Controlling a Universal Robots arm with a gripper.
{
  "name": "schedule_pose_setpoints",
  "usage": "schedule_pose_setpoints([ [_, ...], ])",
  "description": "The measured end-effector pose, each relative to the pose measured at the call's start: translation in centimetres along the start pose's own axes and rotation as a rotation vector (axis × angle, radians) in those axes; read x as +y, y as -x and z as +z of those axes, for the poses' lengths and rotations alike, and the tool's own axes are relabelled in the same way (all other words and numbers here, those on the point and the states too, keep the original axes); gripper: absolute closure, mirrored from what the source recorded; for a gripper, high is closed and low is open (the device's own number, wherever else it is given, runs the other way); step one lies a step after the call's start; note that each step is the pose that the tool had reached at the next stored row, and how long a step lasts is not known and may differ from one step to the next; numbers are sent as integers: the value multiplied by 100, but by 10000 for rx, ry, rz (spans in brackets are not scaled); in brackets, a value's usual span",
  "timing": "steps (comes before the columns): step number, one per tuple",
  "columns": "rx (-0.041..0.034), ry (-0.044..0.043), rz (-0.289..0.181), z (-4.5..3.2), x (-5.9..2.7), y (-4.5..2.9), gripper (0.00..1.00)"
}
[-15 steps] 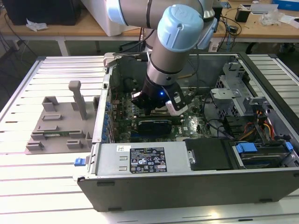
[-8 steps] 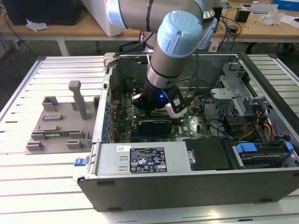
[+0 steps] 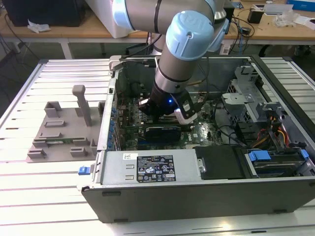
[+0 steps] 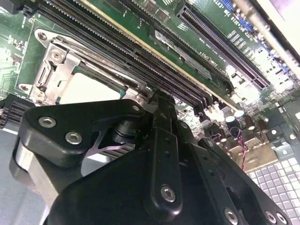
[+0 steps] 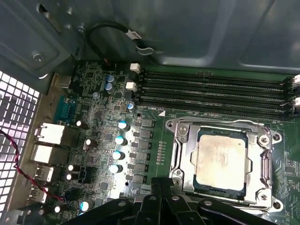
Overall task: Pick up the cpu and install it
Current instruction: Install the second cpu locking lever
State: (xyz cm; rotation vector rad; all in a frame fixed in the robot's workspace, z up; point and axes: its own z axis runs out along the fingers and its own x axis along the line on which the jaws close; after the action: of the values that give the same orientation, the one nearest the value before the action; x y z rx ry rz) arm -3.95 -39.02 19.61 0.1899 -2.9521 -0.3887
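The cpu (image 5: 220, 159), a flat square chip with a silvery-tan top, lies in the motherboard socket (image 5: 183, 159) with a metal frame around it. The second wrist view shows the cpu (image 4: 89, 89) just beyond the gripper's black linkage. My gripper (image 5: 161, 183) hangs beside the socket, off the chip's edge, its fingers (image 4: 161, 110) drawn together with nothing between them. In the exterior view the arm reaches down into the open computer case (image 3: 197, 182), with the gripper (image 3: 165, 117) low over the board.
Grey plastic tray blocks (image 3: 64, 128) stand outside the case on the exterior view's left. A black expansion card (image 3: 160, 132) sits near the gripper. Memory slots (image 5: 215, 91) run beside the socket. A drive cage and cables (image 3: 256, 118) crowd the exterior view's right.
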Motion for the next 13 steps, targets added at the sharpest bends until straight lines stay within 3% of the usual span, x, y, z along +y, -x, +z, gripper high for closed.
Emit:
schedule_pose_setpoints([
  [2, 1, -7, -1, -9, 2, -1, 89],
  [3, 3, -13, -1, -64, 18, -10, 89],
  [4, 11, -103, 16, -96, 56, -3, 89],
  [6, 34, -303, 50, -91, 100, 20, 89],
  [8, 76, -688, 118, -76, 177, 67, 89],
  [11, 119, -1088, 188, -62, 251, 113, 89],
  [13, 148, -1304, 225, -51, 315, 161, 89],
])
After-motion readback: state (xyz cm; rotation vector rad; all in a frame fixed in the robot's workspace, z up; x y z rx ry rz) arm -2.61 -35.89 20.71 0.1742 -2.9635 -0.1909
